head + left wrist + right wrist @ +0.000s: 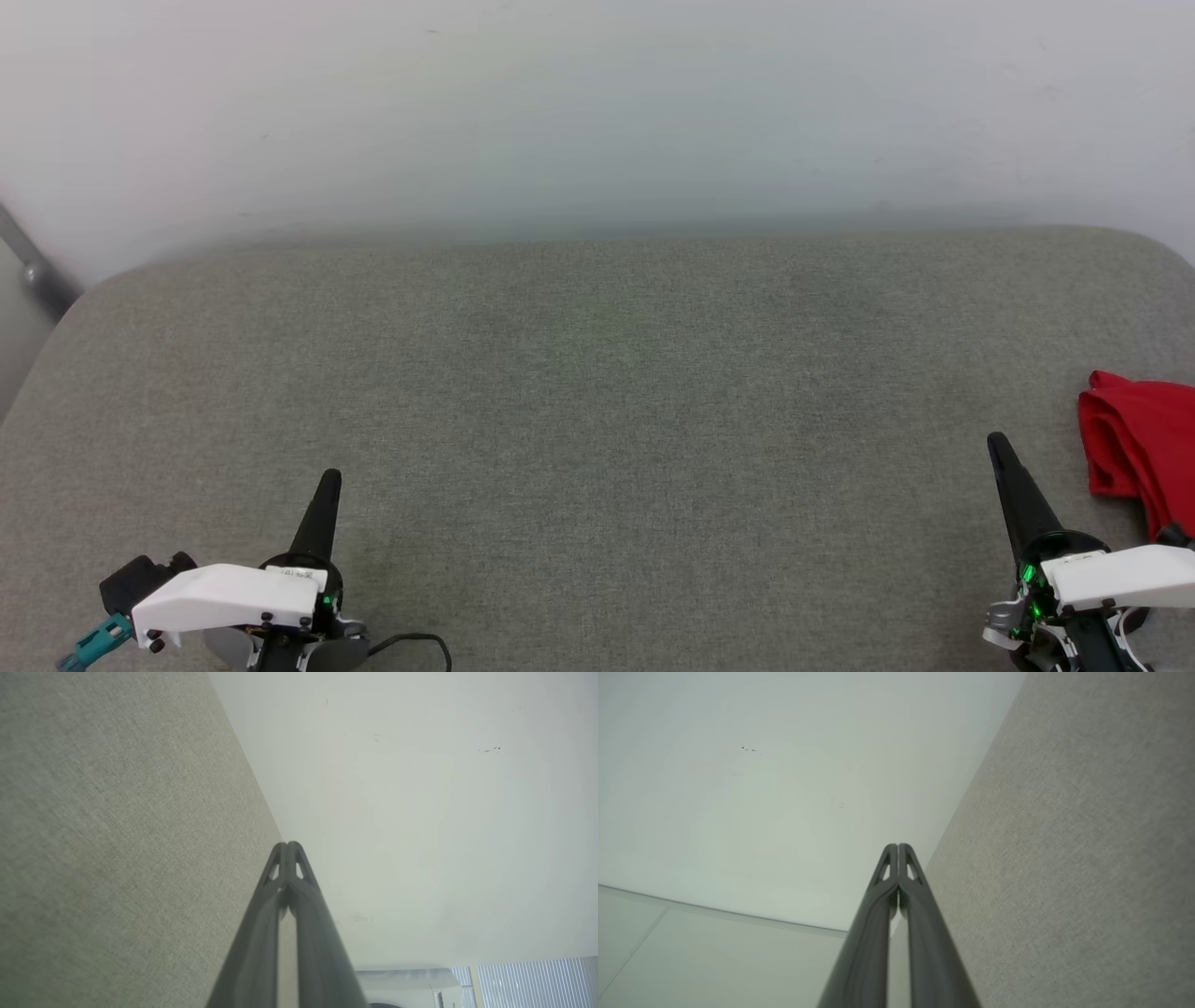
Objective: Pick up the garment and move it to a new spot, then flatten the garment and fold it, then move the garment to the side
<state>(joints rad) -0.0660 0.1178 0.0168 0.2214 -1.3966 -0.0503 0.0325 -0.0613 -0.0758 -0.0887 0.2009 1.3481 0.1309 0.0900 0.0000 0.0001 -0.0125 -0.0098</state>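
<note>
left claw (329, 480): clenched on nothing; my two dark fingers lie pressed together, tips meeting, at the lower left and pointing up the surface
grey padded surface (597, 401): woven cloth top with rounded corners; a pale wall (597, 112) stands behind it; its middle looks to me like the place to spread things out
right claw (997, 442): also clenched and empty; it sits at the lower right, near the garment but apart from it
garment (1141, 448): a bunched red heap lying on the surface at the far right, just right of my right claw; the picture's edge cuts part of it off; I can make out no sleeves or lettering in the folds
handling: I judge it soft, light and limp; it should sag and drape once lifted; it is not fragile; the woven top may drag on it a little
where to hold: I would part my right fingers, then pinch a raised fold on the heap's near left side; shoulders or hem would serve better for flattening, but I cannot tell them apart here
</note>
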